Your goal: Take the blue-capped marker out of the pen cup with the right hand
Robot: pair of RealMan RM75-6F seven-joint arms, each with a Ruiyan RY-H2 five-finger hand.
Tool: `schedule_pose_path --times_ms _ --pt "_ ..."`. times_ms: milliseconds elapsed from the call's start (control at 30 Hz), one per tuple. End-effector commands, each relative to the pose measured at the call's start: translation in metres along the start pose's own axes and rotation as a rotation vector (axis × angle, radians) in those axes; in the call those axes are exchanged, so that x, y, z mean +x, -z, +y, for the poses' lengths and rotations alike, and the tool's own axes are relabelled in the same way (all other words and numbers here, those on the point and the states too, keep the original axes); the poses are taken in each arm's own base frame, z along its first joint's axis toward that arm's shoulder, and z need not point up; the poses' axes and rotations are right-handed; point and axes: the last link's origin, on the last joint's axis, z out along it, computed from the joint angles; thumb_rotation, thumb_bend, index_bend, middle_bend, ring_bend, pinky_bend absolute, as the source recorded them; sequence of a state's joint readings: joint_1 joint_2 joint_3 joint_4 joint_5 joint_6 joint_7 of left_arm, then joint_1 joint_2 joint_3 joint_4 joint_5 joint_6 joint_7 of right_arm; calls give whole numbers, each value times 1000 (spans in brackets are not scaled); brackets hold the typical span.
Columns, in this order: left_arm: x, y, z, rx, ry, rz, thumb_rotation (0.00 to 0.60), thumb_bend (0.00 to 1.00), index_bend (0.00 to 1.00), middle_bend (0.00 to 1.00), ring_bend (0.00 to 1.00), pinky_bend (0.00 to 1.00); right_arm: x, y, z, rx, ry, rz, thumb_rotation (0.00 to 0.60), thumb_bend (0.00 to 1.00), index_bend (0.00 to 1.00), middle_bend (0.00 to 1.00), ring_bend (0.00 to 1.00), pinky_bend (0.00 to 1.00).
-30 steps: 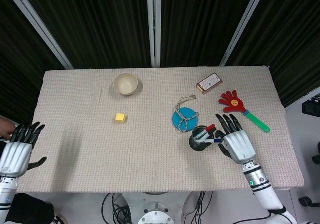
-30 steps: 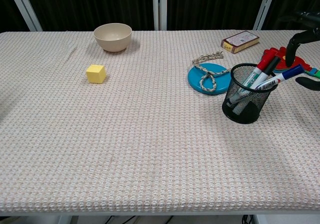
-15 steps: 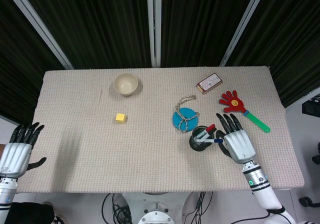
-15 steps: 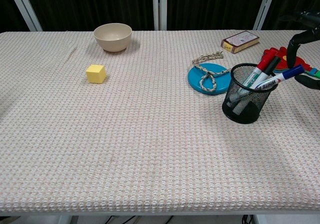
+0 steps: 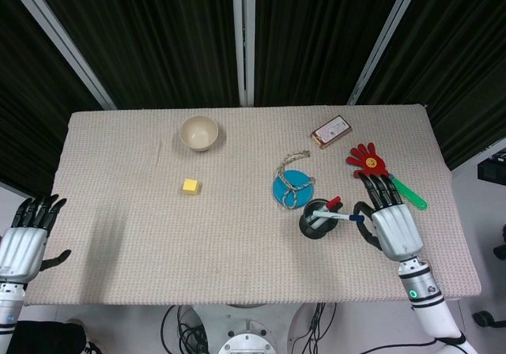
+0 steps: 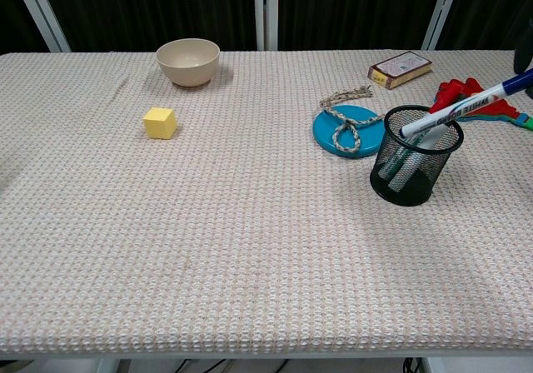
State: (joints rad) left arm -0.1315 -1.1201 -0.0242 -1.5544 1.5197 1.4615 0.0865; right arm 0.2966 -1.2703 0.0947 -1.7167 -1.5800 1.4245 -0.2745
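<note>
The black mesh pen cup (image 5: 315, 226) (image 6: 414, 169) stands right of the table's middle. The blue-capped marker (image 5: 338, 216) (image 6: 466, 105) lies almost level, its white tail over the cup's rim and its blue cap out to the right. My right hand (image 5: 393, 221) is just right of the cup and pinches the marker at the cap end; the chest view shows only a dark sliver of it at the right edge. A red-capped marker (image 5: 333, 202) stays in the cup. My left hand (image 5: 24, 239) hovers open off the table's front left corner.
A red hand-shaped clapper (image 5: 368, 160) with a green handle lies just beyond my right hand. A blue disc with a rope (image 5: 293, 188) sits left of the cup, a small box (image 5: 330, 131) farther back. A cream bowl (image 5: 198, 133) and yellow cube (image 5: 190, 186) are on the left half.
My right hand has risen a little, drawing the blue-capped marker up and out until it lies nearly level over the cup's rim. The left hand has drifted slightly.
</note>
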Motion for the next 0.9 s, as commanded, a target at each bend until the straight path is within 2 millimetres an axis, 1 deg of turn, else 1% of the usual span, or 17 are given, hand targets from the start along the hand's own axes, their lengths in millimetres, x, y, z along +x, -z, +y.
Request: schedule_pose_path --times_ms 33,167,300,400,500,600,733,867,900 --pt "-1 0 0 1 2 -1 600 130 100 39 0 0 17 10 12 -19 -19 60 600 366 702 0 0 0" --pt "-3 0 0 -2 6 -2 600 130 99 39 0 0 27 14 32 -74 -1 101 600 369 713 2 0 0" --pt "-4 0 0 -2 8 -4 600 130 99 38 0 0 30 12 51 -149 31 143 600 372 718 2 0 0" --pt "-4 -1 -1 1 9 -6 600 130 99 39 0 0 21 8 66 -215 74 144 600 375 731 11 0 0" --pt "-5 -2 -2 1 7 -10 600 129 99 39 0 0 4 4 75 -250 92 87 600 375 736 10 0 0" --pt "-6 -2 -2 1 5 -13 600 130 99 39 0 0 -14 0 76 -243 79 34 600 361 735 8 0 0" --pt "-7 -4 -4 9 1 -11 600 130 99 38 0 0 -35 -7 69 -210 -1 -4 600 330 717 10 0 0" --pt "-7 -4 -5 8 -4 -6 600 130 99 39 0 0 -48 -10 61 -176 -3 -2 600 324 695 15 0 0" --pt "-7 -4 -5 7 -3 -3 600 130 94 39 0 0 -50 -10 60 -170 -2 -6 600 313 668 14 0 0"
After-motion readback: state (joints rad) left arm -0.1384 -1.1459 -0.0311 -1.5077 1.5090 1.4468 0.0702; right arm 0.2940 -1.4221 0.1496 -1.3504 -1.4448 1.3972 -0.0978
